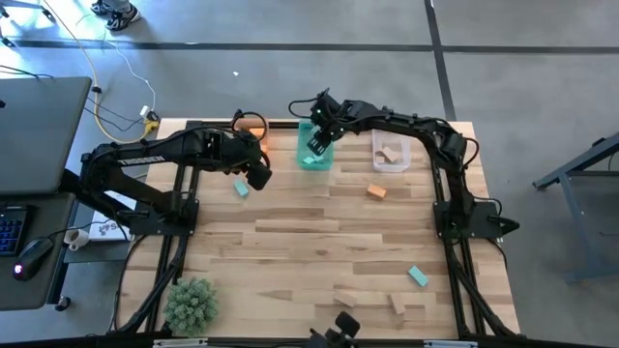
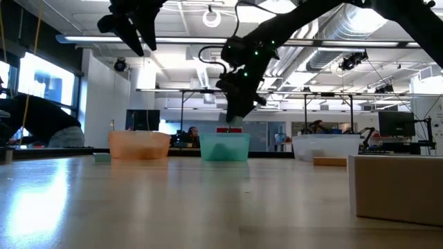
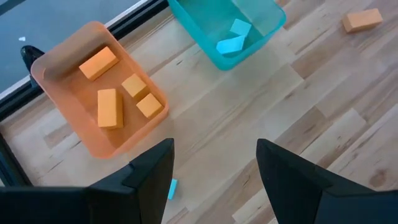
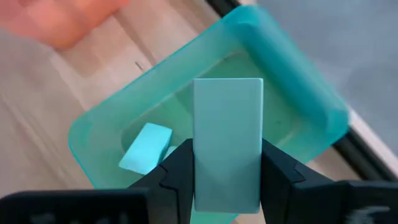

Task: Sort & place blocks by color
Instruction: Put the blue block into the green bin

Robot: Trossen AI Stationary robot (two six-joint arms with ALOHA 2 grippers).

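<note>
— Orange first, on the left: how full is that bin?

— The orange bin [image 3: 68, 56] holds four orange blocks [image 3: 108, 107]. The left gripper [image 3: 214, 165] hangs over the wood just beside it, jaws apart and empty, with a loose teal block [image 1: 241, 188] on the table [image 1: 319, 242] below it.

— And the middle?

— The right gripper [image 4: 227, 165] is poised over the green bin [image 4: 311, 93], clamped on a teal block [image 4: 227, 140] that stands upright between its fingers. Two teal pieces [image 4: 144, 147] already lie inside.

— Further right?

— The clear bin [image 1: 391, 152] has a couple of tan blocks in it. One orange block [image 1: 376, 191] sits on the table near it.

— So what is left?

— Judging by the overhead view, the held teal block is about to be dropped in. Still loose are the teal one at left, the orange one, another teal block [image 1: 417, 276] near the front right, and a few tan blocks [image 1: 397, 305] along the front edge. Roughly half looks sorted.
</note>
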